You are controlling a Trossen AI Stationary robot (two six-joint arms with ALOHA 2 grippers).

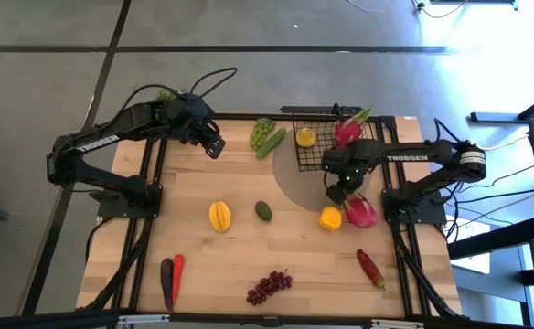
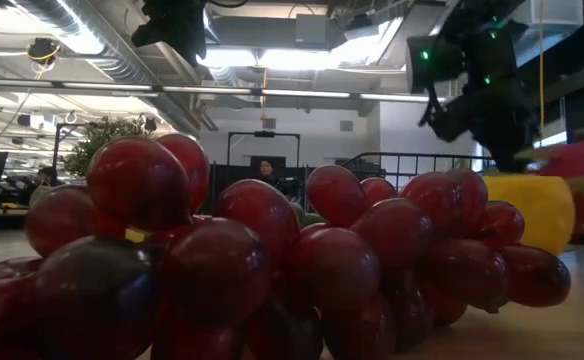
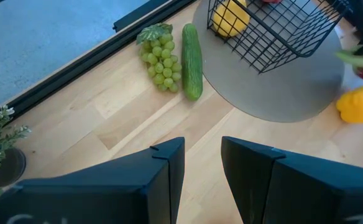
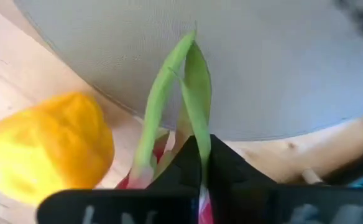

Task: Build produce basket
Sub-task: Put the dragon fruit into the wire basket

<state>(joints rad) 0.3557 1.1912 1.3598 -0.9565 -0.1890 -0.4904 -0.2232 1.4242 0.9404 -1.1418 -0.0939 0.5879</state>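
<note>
The black wire basket (image 1: 326, 139) stands on a grey round mat at the table's far side. It holds a lemon (image 1: 305, 137) and a pink dragon fruit (image 1: 347, 130). A second dragon fruit (image 1: 359, 211) lies right of the yellow pepper (image 1: 330, 217), and my right gripper (image 1: 341, 191) is shut at its green leaf end. My left gripper (image 1: 214, 144) hovers open at far left, short of the green grapes (image 3: 160, 56) and cucumber (image 3: 191, 59). Starfruit (image 1: 219, 216), avocado (image 1: 263, 211) and purple grapes (image 1: 269, 286) lie on the wood. My right gripper pinches the dragon fruit's green leaf tips (image 4: 197, 134) between its two shut fingers (image 4: 228, 171). The leaves stick out past the fingertips over the mat's edge. The pink body sits behind the fingers, mostly hidden. I cannot tell whether the fruit is lifted off the table.
The grey mat (image 1: 290, 187) reaches out from under the basket toward the table's middle. A red chili (image 1: 369, 267) lies near right; a long red chili and an eggplant (image 1: 166, 281) lie near left. A small potted plant (image 1: 165, 94) stands at the far left corner.
</note>
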